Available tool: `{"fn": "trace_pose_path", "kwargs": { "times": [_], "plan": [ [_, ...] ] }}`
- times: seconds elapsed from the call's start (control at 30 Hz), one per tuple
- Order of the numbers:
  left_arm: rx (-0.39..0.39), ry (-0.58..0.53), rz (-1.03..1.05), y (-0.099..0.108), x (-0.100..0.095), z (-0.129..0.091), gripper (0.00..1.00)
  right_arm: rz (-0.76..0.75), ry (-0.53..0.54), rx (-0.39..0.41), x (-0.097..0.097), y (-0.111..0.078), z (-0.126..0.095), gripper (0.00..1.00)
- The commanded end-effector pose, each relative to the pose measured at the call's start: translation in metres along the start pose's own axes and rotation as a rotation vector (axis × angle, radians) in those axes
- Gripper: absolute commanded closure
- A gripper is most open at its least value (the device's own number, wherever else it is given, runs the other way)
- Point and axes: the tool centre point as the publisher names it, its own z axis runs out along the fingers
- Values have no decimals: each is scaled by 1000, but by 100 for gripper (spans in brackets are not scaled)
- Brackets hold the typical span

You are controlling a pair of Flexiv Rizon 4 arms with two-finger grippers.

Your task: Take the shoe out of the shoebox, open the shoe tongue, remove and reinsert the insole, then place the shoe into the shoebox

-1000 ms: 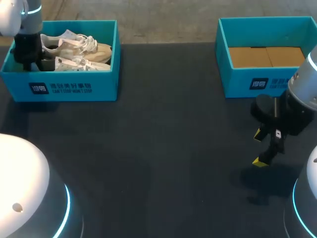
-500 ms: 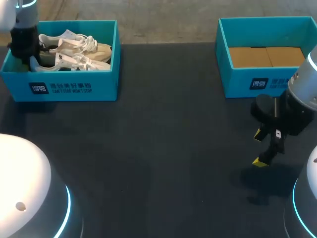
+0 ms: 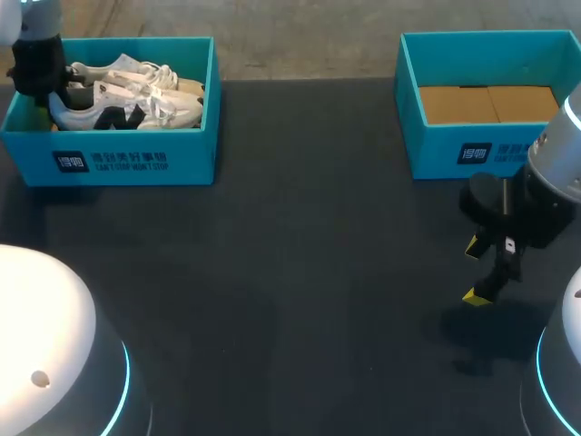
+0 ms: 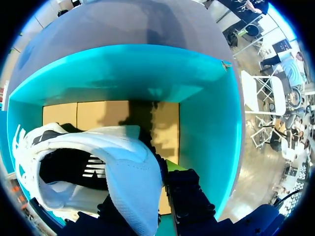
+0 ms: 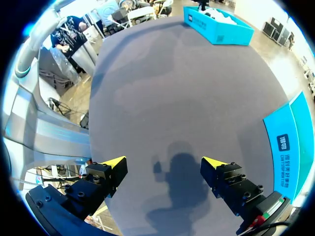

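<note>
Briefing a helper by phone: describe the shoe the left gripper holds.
Teal shoebox at the table's far left. White shoe along its front wall, heel in the left gripper; its black side mark sets it apart from the cream shoe behind.

The table [image 3: 290, 272] has a dark, matte charcoal top that fills nearly the whole head view. Its far edge runs straight across at 12 o'clock. Even, diffuse light falls on it, leaving one soft-edged shadow [image 3: 477, 336] at about 4 o'clock. In the right wrist view the same top reads a smooth mid-grey, without glare.
</note>
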Motion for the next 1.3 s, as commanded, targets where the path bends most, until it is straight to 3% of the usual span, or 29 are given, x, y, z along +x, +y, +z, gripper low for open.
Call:
{"fn": "trace_pose_path", "kwargs": {
  "times": [0.03,0.67,1.3],
  "plan": [
    [1,-6,-1,3,2,-10,100,1,-3,0,1,-1,1,0],
    [-48,-14,28,-6,24,-35,100,1,-3,0,1,-1,1,0],
    [-101,-37,31,-26,25,-105,100,1,-3,0,1,-1,1,0]
  ]
}}
